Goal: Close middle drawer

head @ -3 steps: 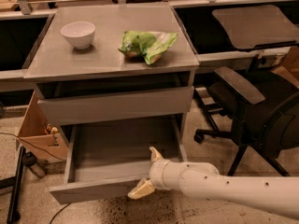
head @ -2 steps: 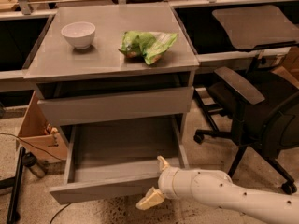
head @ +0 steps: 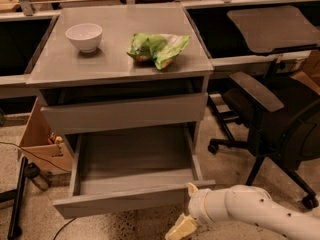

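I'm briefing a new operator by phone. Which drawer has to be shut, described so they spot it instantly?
Find the grey cabinet with the white bowl and green bag on top. Below the taller-fronted drawer, the middle drawer is pulled far out, empty, with a lower front panel. The end effector is at its front right corner, open.

We are finding no text, label, brand or number that we can read, neither on the green bag (head: 158, 48) nor on the middle drawer (head: 125, 200). The gripper (head: 186, 208) is hovering by that drawer's front right corner, fingers spread apart.
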You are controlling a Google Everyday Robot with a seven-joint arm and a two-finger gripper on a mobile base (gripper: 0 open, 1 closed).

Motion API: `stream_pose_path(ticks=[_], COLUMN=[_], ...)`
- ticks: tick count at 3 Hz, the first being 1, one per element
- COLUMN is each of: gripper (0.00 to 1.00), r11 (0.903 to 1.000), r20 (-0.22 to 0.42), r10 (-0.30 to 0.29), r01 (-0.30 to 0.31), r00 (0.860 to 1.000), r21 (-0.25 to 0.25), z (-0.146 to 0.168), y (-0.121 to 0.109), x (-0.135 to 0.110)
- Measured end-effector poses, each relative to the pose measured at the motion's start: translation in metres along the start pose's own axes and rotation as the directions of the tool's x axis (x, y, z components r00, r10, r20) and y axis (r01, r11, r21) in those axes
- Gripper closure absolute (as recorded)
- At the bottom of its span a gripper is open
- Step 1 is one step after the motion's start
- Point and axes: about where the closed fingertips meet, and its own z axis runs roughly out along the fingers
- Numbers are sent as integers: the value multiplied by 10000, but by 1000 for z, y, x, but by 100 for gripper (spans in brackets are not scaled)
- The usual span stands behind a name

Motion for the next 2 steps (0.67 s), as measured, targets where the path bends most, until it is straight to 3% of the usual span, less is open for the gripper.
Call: stream_pose_path(ticks=[2], gripper=[0], r11=[9922], r20=[-1131], r10=[756], r01=[-860], r00=[9907], r21=[-900], z=[11], y=[-1], x=[31])
